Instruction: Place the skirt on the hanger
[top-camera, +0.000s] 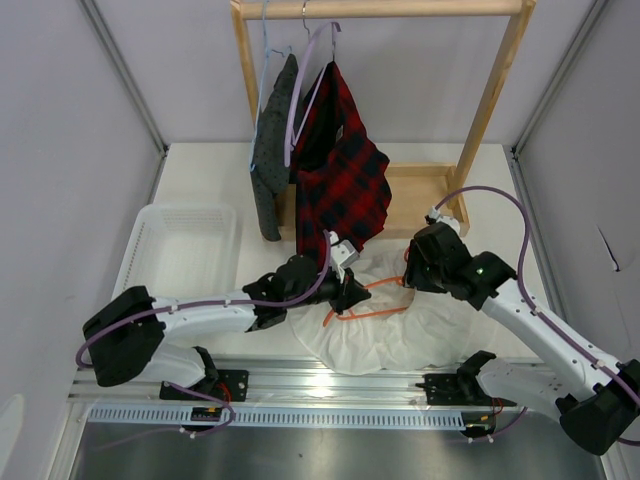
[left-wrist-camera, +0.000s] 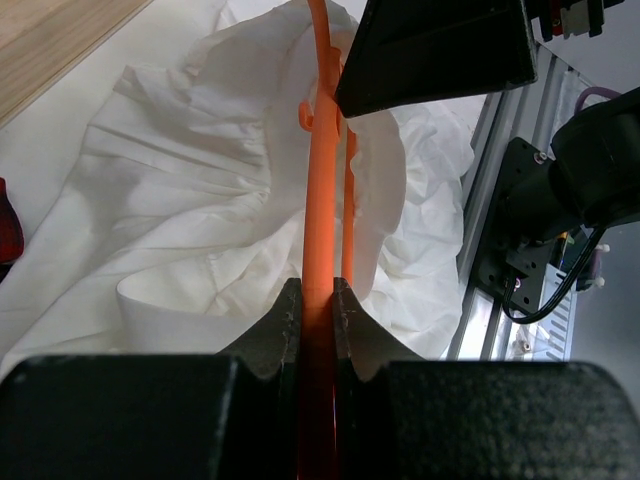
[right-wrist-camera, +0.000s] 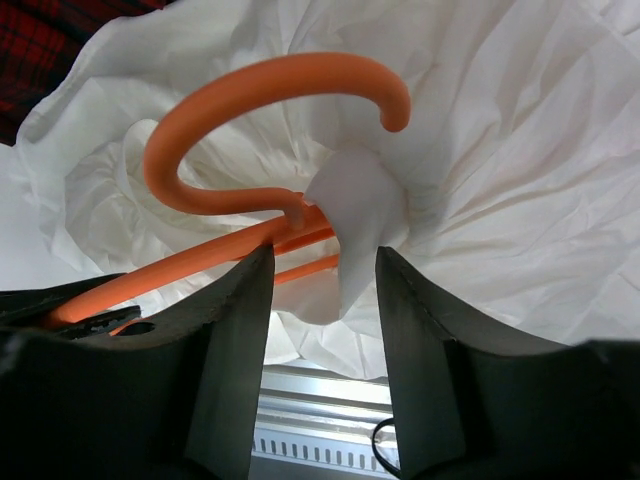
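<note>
The white crinkly skirt lies bunched on the table in front of the arms. The orange hanger lies in it, with fabric gathered around its neck. My left gripper is shut on one orange bar of the hanger, jaws pressed against both sides, with the skirt spread beyond it. My right gripper stands open at the hanger's hook. In the right wrist view its fingers are apart, and a fold of the skirt hangs between them, near the right finger.
A wooden rack stands at the back. On it hang a red-and-black plaid garment on a lavender hanger and a dark grey garment. A white basket sits at the left. An aluminium rail runs along the near edge.
</note>
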